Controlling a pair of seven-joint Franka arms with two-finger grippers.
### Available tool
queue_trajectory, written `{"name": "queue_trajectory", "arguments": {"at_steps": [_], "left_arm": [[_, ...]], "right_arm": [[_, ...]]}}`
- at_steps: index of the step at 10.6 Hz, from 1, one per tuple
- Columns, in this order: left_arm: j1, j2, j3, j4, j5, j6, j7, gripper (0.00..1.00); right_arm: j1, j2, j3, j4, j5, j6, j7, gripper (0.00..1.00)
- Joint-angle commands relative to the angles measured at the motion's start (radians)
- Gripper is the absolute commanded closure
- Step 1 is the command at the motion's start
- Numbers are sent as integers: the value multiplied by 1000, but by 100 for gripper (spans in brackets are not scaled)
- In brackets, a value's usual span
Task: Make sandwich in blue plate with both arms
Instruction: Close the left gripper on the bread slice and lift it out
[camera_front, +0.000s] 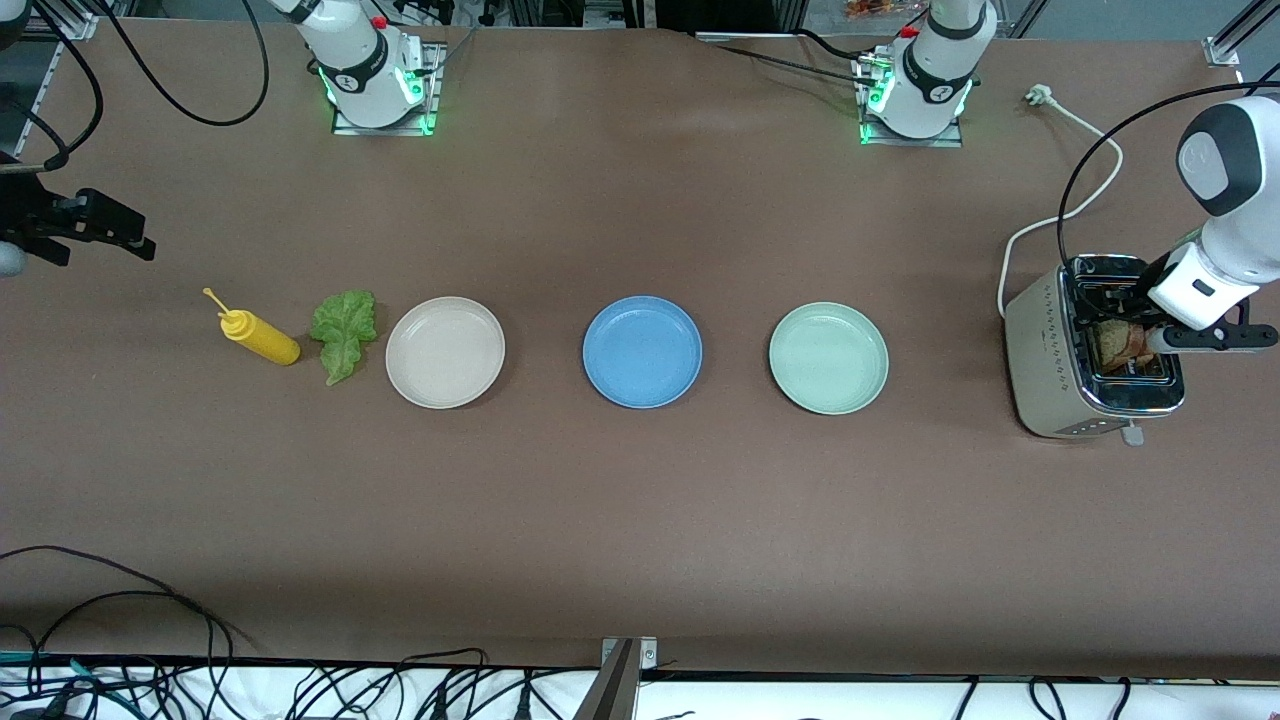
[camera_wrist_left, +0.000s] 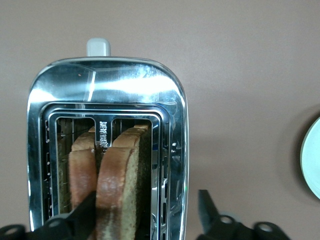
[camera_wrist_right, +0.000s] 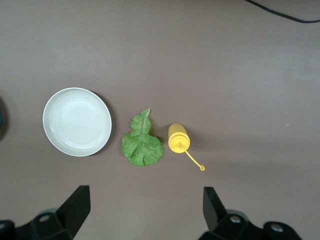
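The left gripper (camera_wrist_left: 145, 212), jaws apart, is straddling a light, crumbly brown bread slice (camera_wrist_left: 120, 185) in the chrome toaster (camera_front: 1085, 350), three o'clock of the blue plate (camera_front: 642, 351); the right gripper (camera_wrist_right: 145, 210) is waiting open.

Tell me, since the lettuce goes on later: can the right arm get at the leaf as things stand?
Probably yes. The right gripper hangs open above the table near the lettuce leaf, which lies flat between the yellow bottle and beige plate, nothing covering it.
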Motion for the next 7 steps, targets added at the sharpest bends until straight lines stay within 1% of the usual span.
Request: {"name": "queue_trajectory", "arguments": {"at_steps": [1,3,4,5,6,7], "left_arm": [[2,12,-1,-12,-7,23,14,56],[2,12,-1,-12,-4,23,14,80],[1,12,-1,-12,-4,23,14,91],[1,11,0,-12,-4,21,15,92],[1,9,-1,-11,-4,20,15,97],[1,8,-1,-9,-4,17,15,98]], "right_arm": [[0,12,2,28,13,-20,11,0],[0,12,2,28,13,-20,11,0],[0,12,2,28,13,-20,11,0],[0,12,2,28,13,-20,11,0],[-2,12,2,28,13,-20,11,0],[0,12,2,28,13,-20,11,0]]}}
